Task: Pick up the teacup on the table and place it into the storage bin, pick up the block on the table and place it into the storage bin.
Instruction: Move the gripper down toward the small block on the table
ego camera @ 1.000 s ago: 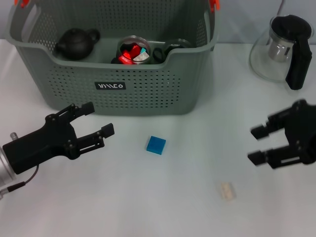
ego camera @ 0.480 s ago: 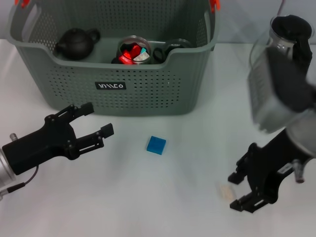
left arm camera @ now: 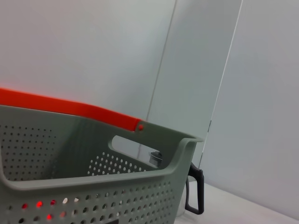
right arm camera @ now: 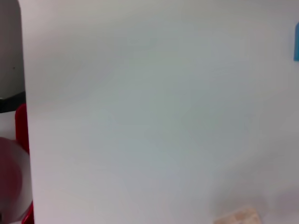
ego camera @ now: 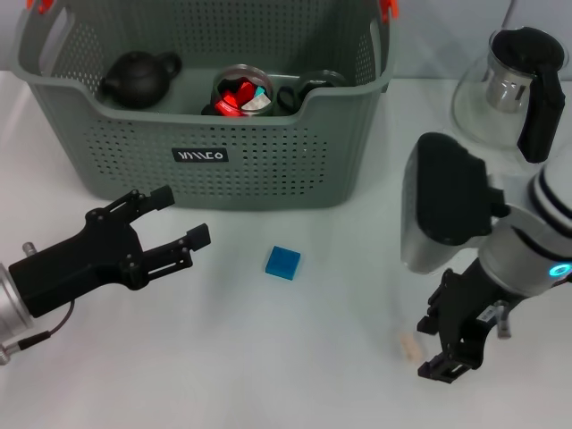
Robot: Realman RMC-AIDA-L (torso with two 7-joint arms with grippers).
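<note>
A small blue block (ego camera: 282, 262) lies flat on the white table in front of the storage bin (ego camera: 268, 170); its edge also shows in the right wrist view (right arm camera: 296, 42). A smaller beige block (ego camera: 407, 346) lies to the right, also visible as the beige block (right arm camera: 236, 217). My right gripper (ego camera: 435, 344) hangs open right beside the beige block, partly covering it. My left gripper (ego camera: 179, 214) is open and holds nothing, low in front of the bin's left half. No teacup shows on the table.
The bin holds a black teapot (ego camera: 138, 76), a round glass vessel (ego camera: 241, 89) with red and white pieces, and a dark item (ego camera: 308, 89). A glass pot with a black handle (ego camera: 518, 85) stands at the back right. The left wrist view shows the bin's rim (left arm camera: 93, 182).
My right arm has swung from the right side down and inward to the beige block. The left arm and the blue block have not moved.
</note>
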